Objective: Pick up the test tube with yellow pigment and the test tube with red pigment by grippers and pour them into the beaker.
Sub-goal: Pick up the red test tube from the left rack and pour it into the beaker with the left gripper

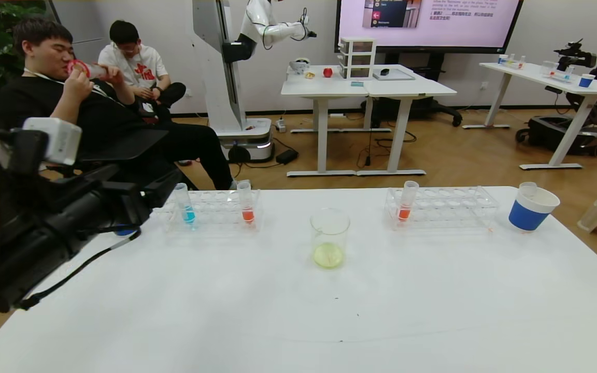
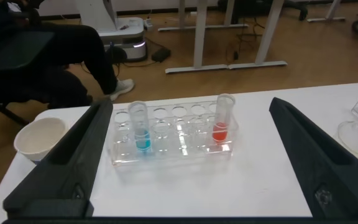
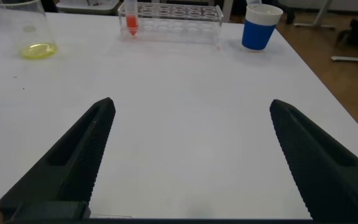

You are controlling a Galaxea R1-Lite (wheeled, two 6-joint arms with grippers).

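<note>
Left gripper (image 2: 185, 162) hangs over the counter's (image 1: 298, 311) left edge, fingers (image 2: 73, 168) spread wide and holding nothing. Straight ahead of them sits the left rack (image 2: 173, 134): a blue tube (image 2: 140, 127) toward one finger, a red tube (image 2: 222, 121) toward the other, both upright in their holes. A white cup (image 2: 39, 137) stands just outside the finger on the blue tube's side.

Right gripper (image 3: 188, 155) is low over bare counter, fingers (image 3: 316, 162) wide too, nothing between them. Well ahead stands the right rack (image 3: 173, 14) with another red tube (image 3: 130, 18) upright at its end, a blue cup (image 3: 260, 28) just beside the rack.

The beaker (image 1: 329, 238) stands between the racks, apart from both grippers, yellow liquid (image 1: 328, 255) pooled at the bottom. No yellow tube shows in any view.
</note>
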